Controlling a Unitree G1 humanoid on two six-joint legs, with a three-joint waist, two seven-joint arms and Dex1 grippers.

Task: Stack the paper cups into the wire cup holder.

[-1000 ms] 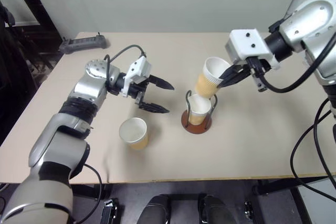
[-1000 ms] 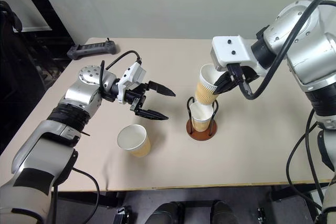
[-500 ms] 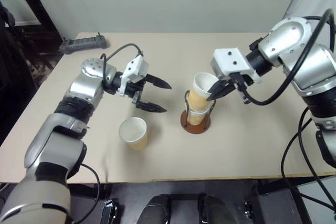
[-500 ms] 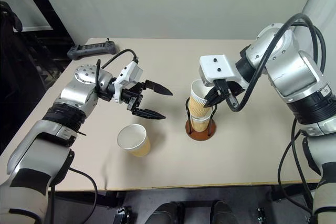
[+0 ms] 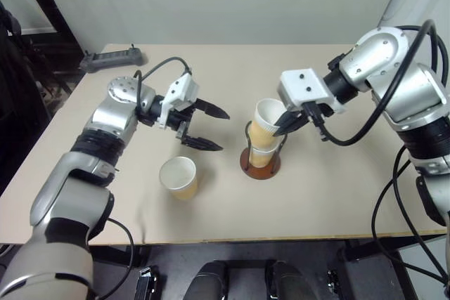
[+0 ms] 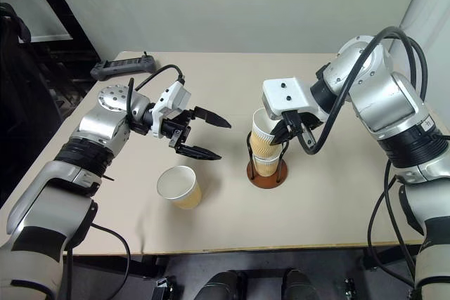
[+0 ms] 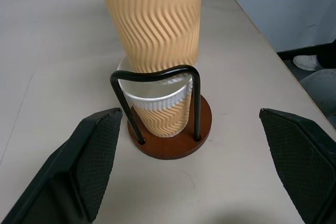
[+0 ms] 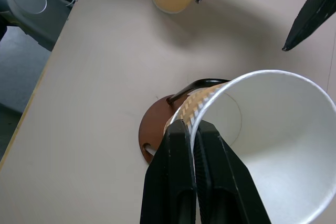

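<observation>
While the right claw [image 6: 280, 133] pinches the rim of the top cup [image 6: 263, 134], that cup sits partway inside the cup [image 7: 160, 111] in the holder [image 6: 266, 171].
This looks like step two: the second cup is going in but seems not all the way down, and it leans a bit to the left. Next, the cup likely needs a push straight down between the wire loops [image 7: 157, 93], then the claw must let go. The left claw [image 5: 209, 128] is spread wide and holds nothing, left of the holder. The last cup [image 5: 179, 177] stands on the table [image 5: 337, 194], near and to the left.
</observation>
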